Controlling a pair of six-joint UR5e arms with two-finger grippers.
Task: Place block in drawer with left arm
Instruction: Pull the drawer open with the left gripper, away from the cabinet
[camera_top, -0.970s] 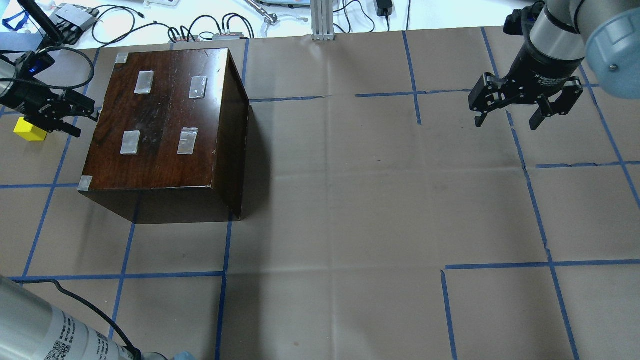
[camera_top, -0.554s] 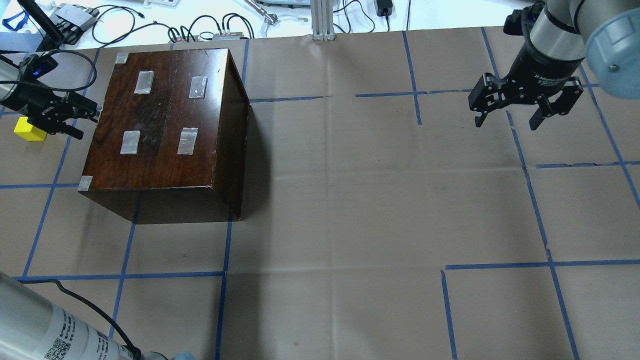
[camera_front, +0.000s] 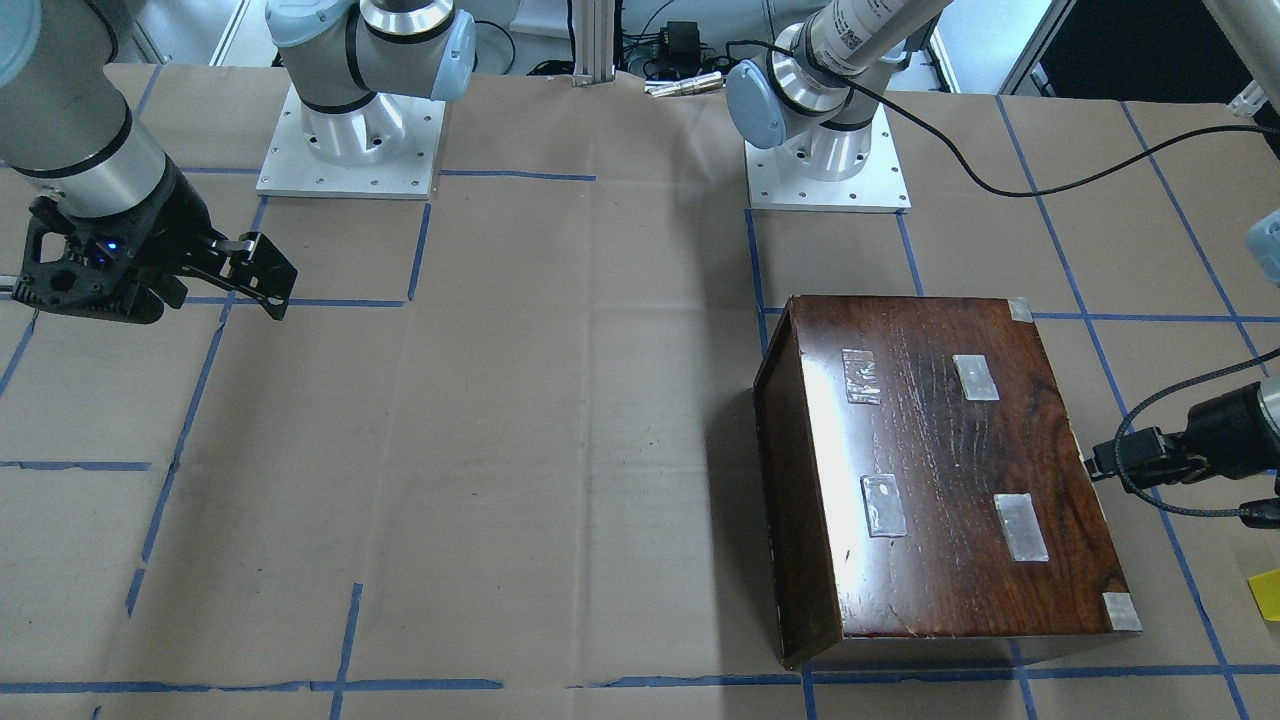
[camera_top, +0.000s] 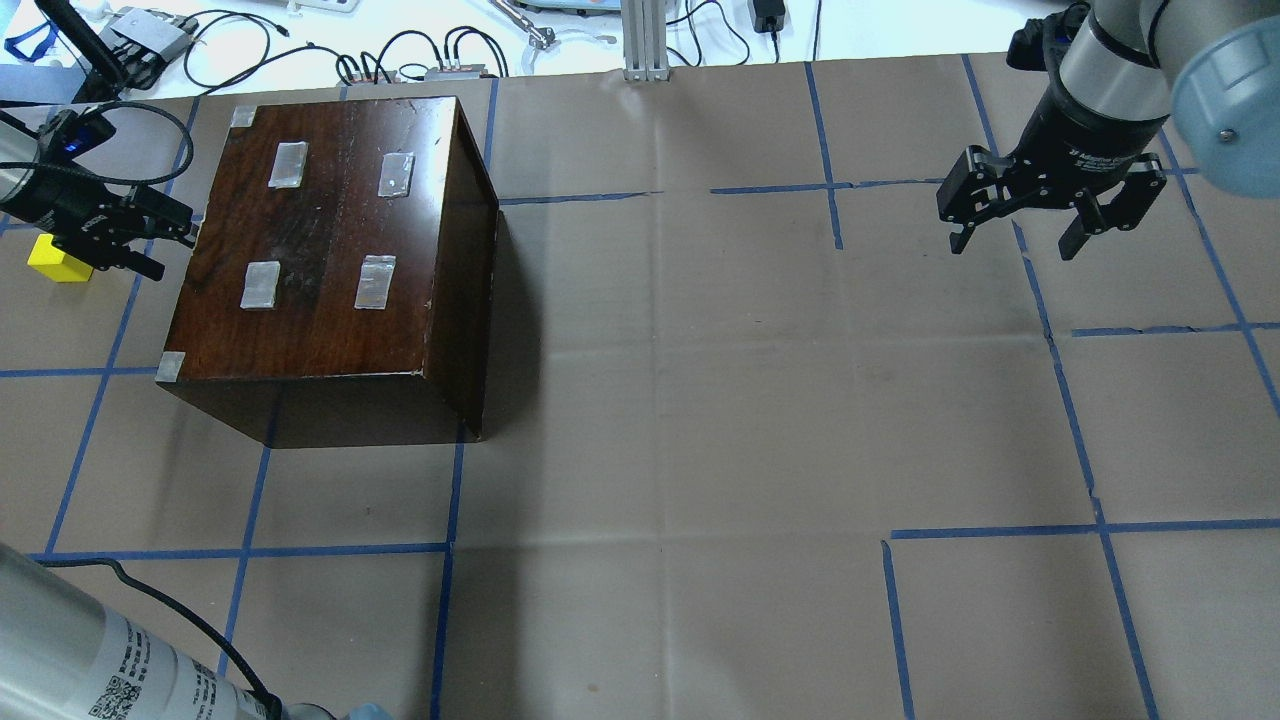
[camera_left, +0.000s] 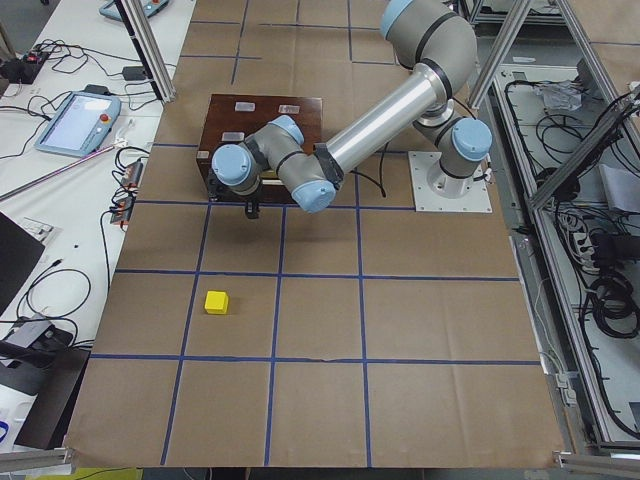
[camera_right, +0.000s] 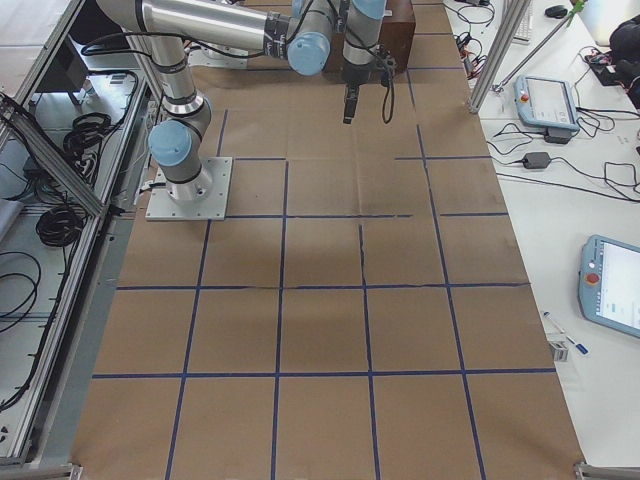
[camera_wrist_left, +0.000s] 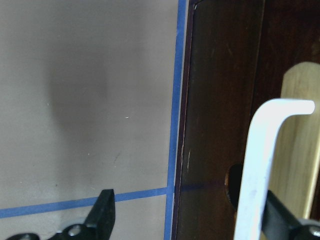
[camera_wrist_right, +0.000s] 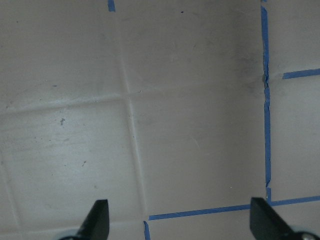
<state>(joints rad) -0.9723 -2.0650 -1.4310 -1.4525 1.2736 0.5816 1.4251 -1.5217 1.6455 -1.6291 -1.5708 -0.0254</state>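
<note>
The yellow block (camera_top: 58, 258) lies on the paper left of the dark-brown cabinet (camera_top: 320, 240); it also shows in the exterior left view (camera_left: 216, 301) and at the front-facing view's right edge (camera_front: 1266, 592). My left gripper (camera_top: 165, 247) is open and empty, between the block and the cabinet's left face. In the left wrist view the gripper (camera_wrist_left: 185, 200) faces the drawer's dark front (camera_wrist_left: 215, 125), the white hooked handle (camera_wrist_left: 260, 165) next to the notch (camera_wrist_left: 232, 186). The drawer does not stick out in the overhead view. My right gripper (camera_top: 1015, 245) hangs open and empty at the far right.
Brown paper with blue tape lines (camera_top: 700, 450) covers the table. Cables and devices (camera_top: 300, 40) lie beyond its far edge. The left arm's black cable (camera_front: 1000, 170) trails across the paper. The right wrist view shows only bare paper (camera_wrist_right: 175, 125).
My left gripper has shifted slightly right and lower beside the cabinet's left face. The block, the cabinet and the right arm have not moved.
</note>
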